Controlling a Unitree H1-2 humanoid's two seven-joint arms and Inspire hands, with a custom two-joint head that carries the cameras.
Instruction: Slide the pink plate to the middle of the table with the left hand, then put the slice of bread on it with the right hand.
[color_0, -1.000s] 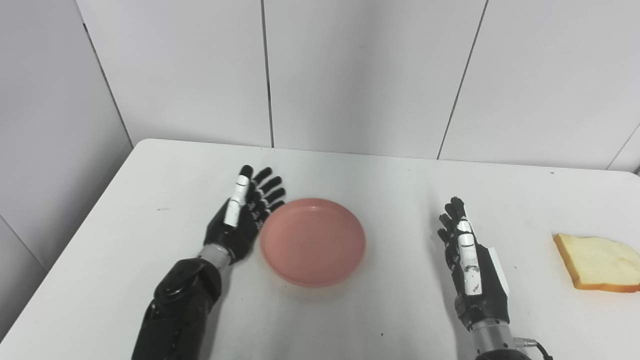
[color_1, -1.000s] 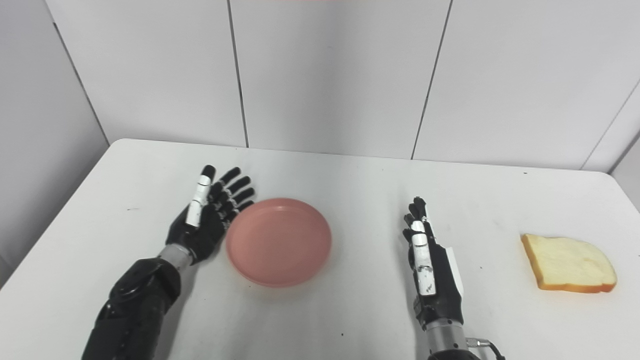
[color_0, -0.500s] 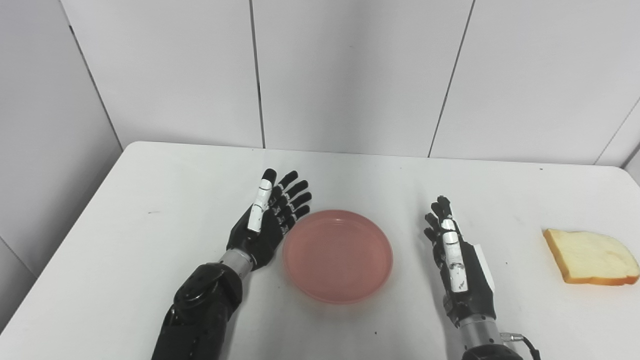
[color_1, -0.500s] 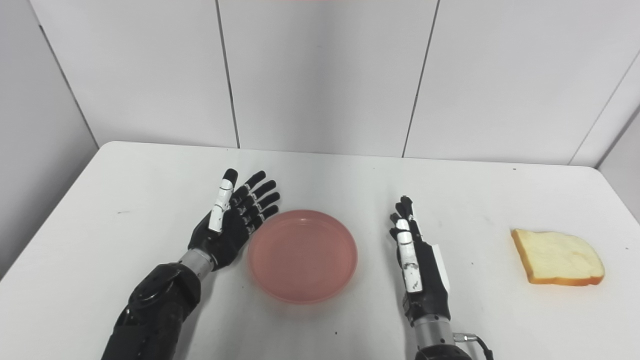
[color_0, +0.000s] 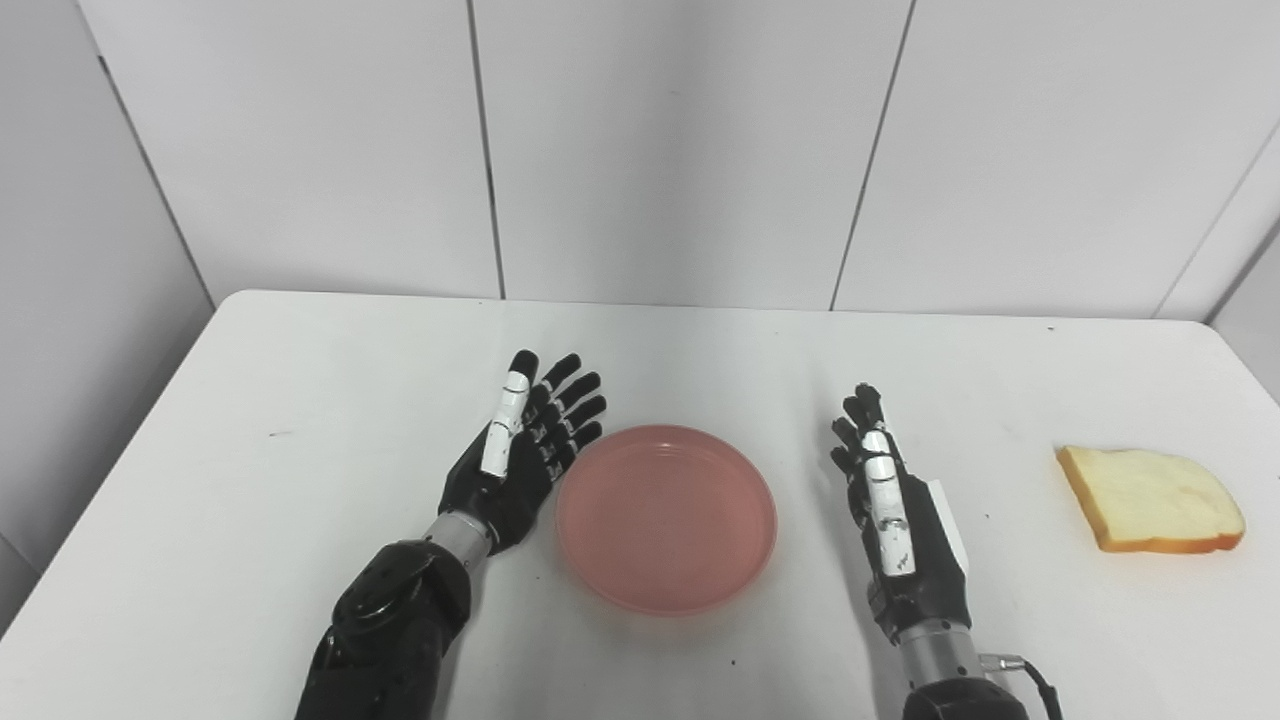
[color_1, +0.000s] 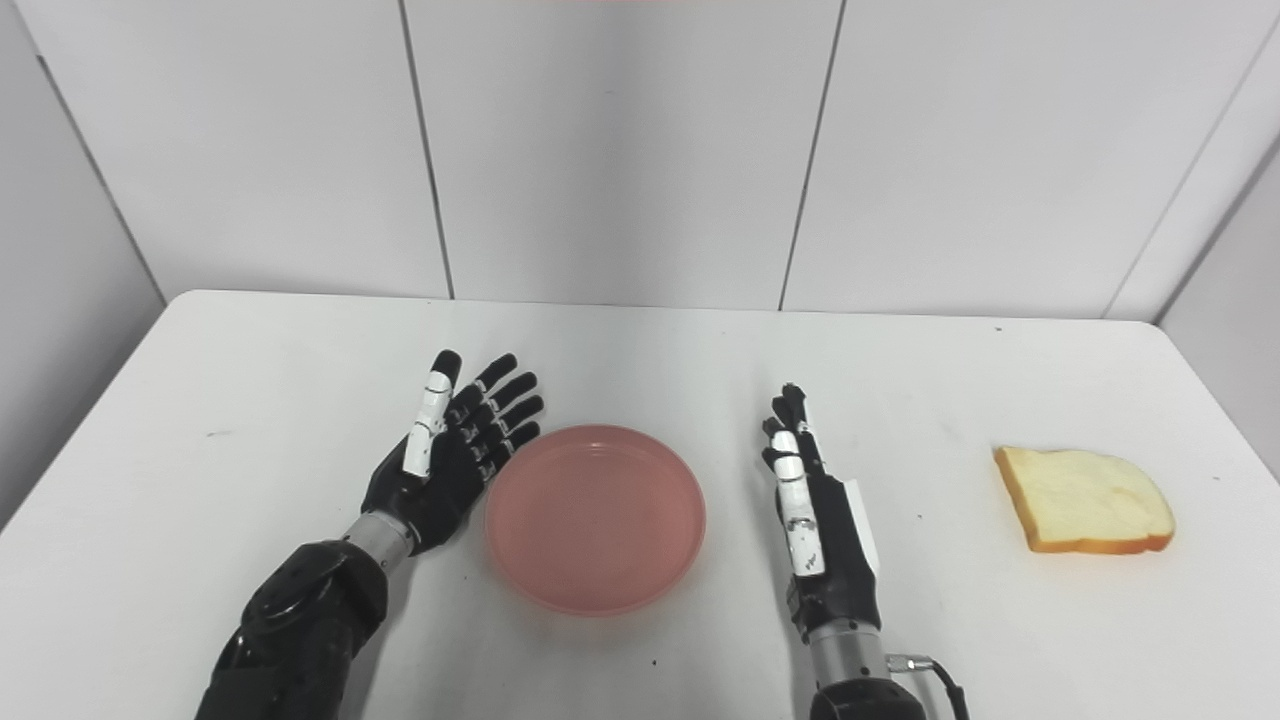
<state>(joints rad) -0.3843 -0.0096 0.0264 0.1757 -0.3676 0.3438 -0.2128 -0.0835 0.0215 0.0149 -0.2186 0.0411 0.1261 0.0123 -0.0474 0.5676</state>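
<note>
Pink plate (color_0: 666, 517) sits mid-table (color_0: 300, 400), empty. Left hand (color_0: 518, 459), fingers spread, holds nothing just beside its left rim. Right hand (color_0: 893, 510) flat, empty, right of plate. Bread slice (color_0: 1150, 486) far right.

Both my forearms ran off the bottom edge, and my left hand (color_0: 515, 465) hid whether it touched the pink plate (color_0: 667, 516).

Pink plate (color_0: 666, 517) smooth matt plastic; table (color_0: 300, 400) matt white, w/ scuffs.
</note>
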